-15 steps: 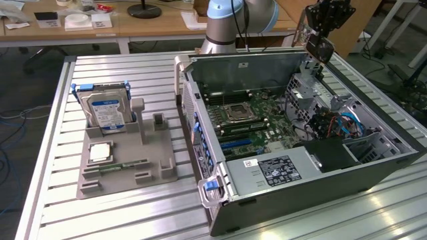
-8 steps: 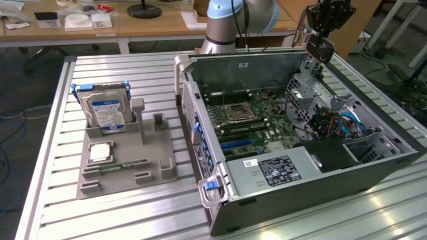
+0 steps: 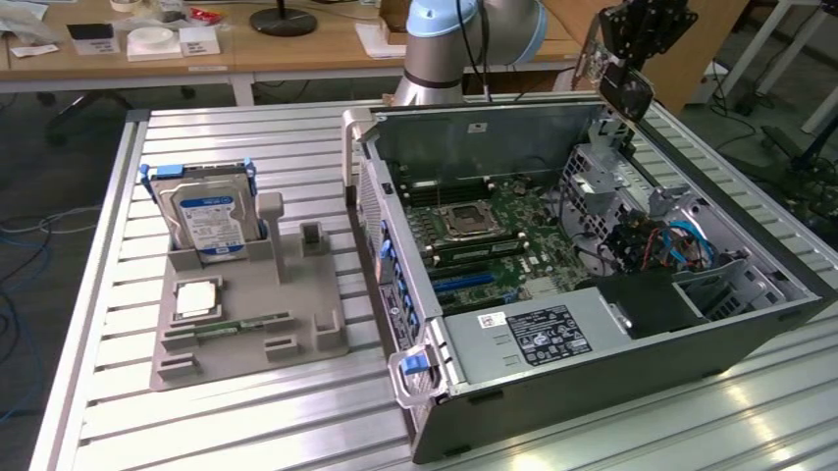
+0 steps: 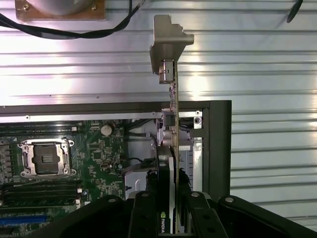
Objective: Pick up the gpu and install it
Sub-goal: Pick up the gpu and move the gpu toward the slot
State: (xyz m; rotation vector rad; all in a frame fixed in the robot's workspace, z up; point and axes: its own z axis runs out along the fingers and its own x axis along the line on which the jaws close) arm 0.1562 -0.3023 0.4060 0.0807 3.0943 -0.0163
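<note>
Gripper [image 4: 168,210] fingers [image 4: 143,215] pinch the gpu [image 4: 175,94] edge-on; its long axis runs straight out, bracket [image 4: 166,39] farthest, above the case [image 4: 220,148].

1. The arm [image 3: 452,44] stands upright at the back of the exterior view.
2. The tool [image 4: 171,218] points downward, raised high.
3. Its fingers [image 4: 143,215] are clamped on the gpu [image 4: 169,42], held edge-on.

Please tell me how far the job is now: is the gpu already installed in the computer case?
Not yet. Done: the gpu is picked up; the gripper is shut on it, in the air. In hand: it hangs above the edge of the open case. Left: seating it; the blue slot on the motherboard is empty.
</note>
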